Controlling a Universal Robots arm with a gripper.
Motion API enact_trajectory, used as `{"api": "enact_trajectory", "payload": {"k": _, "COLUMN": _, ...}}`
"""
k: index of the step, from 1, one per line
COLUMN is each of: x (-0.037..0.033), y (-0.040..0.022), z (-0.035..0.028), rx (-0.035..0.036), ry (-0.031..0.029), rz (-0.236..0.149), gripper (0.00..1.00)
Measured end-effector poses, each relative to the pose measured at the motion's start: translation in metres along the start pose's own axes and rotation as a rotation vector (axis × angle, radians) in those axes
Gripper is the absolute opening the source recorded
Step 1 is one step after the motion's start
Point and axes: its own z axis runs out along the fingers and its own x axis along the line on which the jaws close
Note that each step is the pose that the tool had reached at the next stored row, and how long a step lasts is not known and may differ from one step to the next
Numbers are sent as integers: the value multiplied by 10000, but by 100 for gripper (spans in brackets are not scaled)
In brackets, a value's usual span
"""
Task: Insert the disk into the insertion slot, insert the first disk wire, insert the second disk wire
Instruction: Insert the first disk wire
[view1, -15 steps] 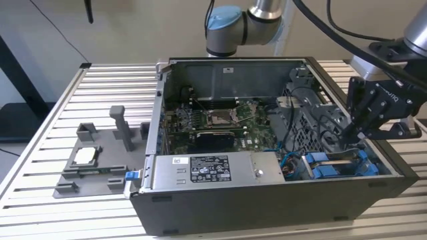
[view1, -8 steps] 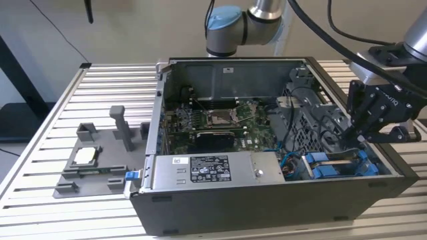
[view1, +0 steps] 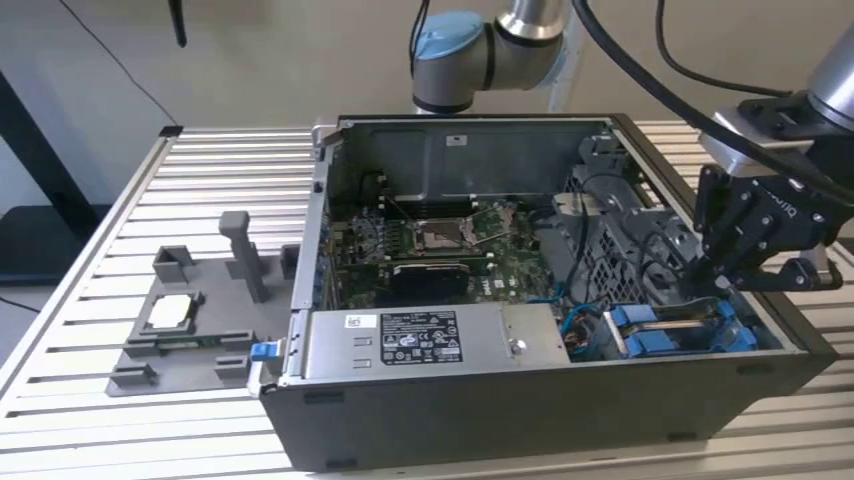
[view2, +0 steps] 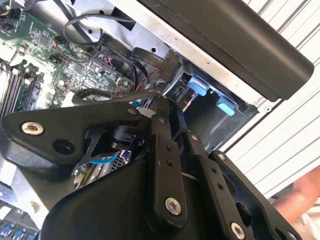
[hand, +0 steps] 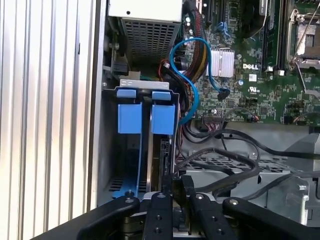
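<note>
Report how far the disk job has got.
Looks done: the disk sits edge-on in the insertion slot, beside its blue tabs. In hand: the tool is down at the disk's end inside the bay. Left: the two disk wires cannot be confirmed seated; the tool hides that end.

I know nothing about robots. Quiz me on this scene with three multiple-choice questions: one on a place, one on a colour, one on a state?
1. Where is the end effector? A. Inside the computer case, at the exterior view's right. B. Raised high above it. C. Down on the floor.
2. What colour are the plastic tabs on the insertion slot? A. Red. B. Blue. C. Yellow.
3. The case is: A. Closed. B. Upside down. C. Open.
Answers: 1 A, it reaches down beside the tabs; 2 B, bright blue in both wrist views; 3 C, the motherboard shows inside.
</note>
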Motion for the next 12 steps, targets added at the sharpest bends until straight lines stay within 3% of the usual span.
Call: {"api": "enact_trajectory", "payload": {"k": 12, "x": 19, "y": -1, "z": 29, "rx": 0, "ry": 0, "rz": -1, "gripper": 20}}
